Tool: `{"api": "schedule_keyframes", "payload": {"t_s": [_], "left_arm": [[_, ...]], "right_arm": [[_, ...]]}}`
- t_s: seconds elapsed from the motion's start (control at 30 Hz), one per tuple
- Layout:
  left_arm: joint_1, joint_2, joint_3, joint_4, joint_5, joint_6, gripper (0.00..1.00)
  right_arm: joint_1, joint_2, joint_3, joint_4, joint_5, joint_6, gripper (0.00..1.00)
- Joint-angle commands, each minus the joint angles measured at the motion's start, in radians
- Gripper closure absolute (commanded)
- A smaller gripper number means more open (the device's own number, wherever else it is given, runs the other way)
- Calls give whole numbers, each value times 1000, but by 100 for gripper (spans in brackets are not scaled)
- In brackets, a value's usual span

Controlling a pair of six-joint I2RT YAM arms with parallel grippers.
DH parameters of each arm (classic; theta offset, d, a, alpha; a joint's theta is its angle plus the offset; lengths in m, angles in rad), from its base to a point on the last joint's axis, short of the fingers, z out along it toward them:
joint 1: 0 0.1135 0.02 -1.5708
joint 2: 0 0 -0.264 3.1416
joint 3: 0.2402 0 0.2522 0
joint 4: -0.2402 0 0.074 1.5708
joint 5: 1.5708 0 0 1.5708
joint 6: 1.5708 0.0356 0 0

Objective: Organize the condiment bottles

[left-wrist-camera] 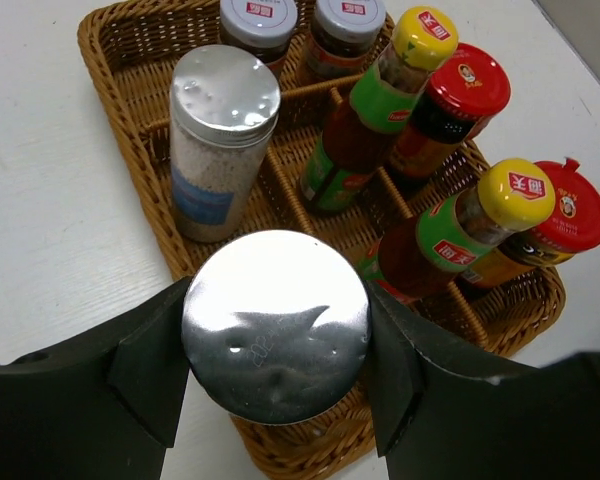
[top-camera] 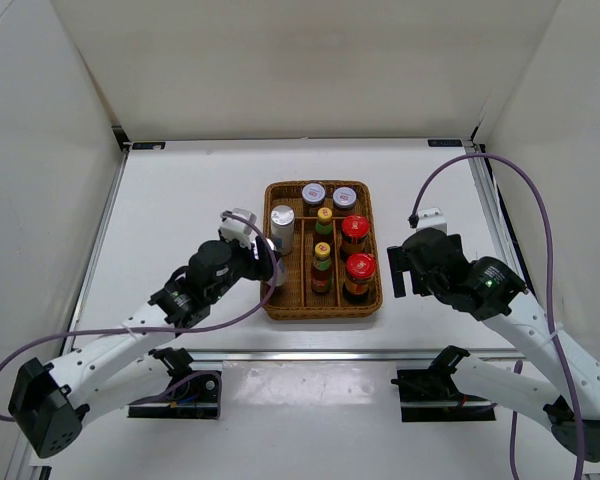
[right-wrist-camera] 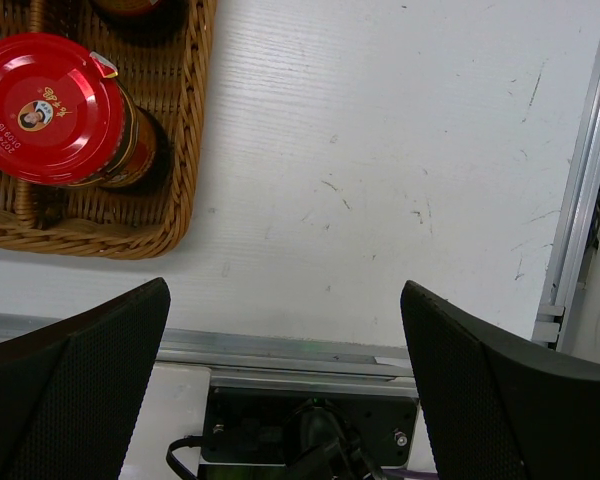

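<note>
Seven bottles (top-camera: pixel 324 250) stood in the tray (top-camera: pixel 290 185), the left gripper (left-wrist-camera: pixel 275 345) clamped the last shaker (left-wrist-camera: pixel 275 300) over its near-left part, and the right gripper (right-wrist-camera: pixel 285 330) hung spread and empty

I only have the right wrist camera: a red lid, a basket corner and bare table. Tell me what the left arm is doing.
Observer: The left gripper is shut on a silver-capped shaker, over the near left part of the wicker tray. The shaker is not set down.
Operator: List what stands in the tray.
Observer: Seven things. A second shaker stands just beyond the held one. Two grey-lidded jars are at the far end. Two yellow-capped bottles are in the middle column, and two red-lidded jars are on the right.
</note>
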State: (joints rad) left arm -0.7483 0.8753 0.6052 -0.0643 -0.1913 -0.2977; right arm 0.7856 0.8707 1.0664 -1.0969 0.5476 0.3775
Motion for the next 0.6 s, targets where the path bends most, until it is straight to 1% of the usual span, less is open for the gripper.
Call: {"api": "schedule_keyframes", "payload": {"t_s": [0.0, 0.17, 0.27, 0.33, 0.37, 0.4, 0.43, 0.5, 0.53, 0.57], "left_arm": [[-20, 36, -13, 185, -22, -29, 89], [-48, 138, -4, 230, -22, -29, 88], [-62, 211, 21, 230, -49, -6, 83], [-71, 249, 31, 230, -89, -6, 78], [-82, 249, 31, 230, -100, -6, 72], [-82, 261, 41, 230, -120, -6, 64], [-91, 261, 41, 230, -129, -6, 45], [-100, 261, 50, 230, -157, -6, 36], [-100, 261, 62, 215, -168, 3, 28], [-100, 261, 77, 204, -189, 3, 22]], "right_arm": [[-3, -4, 0, 22, 17, -9, 1], [-3, -4, 0, 22, 17, -9, 1], [-3, -4, 0, 22, 17, -9, 1], [-3, -4, 0, 22, 17, -9, 1], [-3, -4, 0, 22, 34, 1, 1], [-3, -13, 0, 22, 34, 1, 1], [-3, -13, 0, 22, 34, 1, 1], [-3, -25, 0, 22, 20, 1, 1], [-3, -41, 0, 22, 8, -9, 1], [-3, -51, 0, 22, -9, -31, 1]]}}
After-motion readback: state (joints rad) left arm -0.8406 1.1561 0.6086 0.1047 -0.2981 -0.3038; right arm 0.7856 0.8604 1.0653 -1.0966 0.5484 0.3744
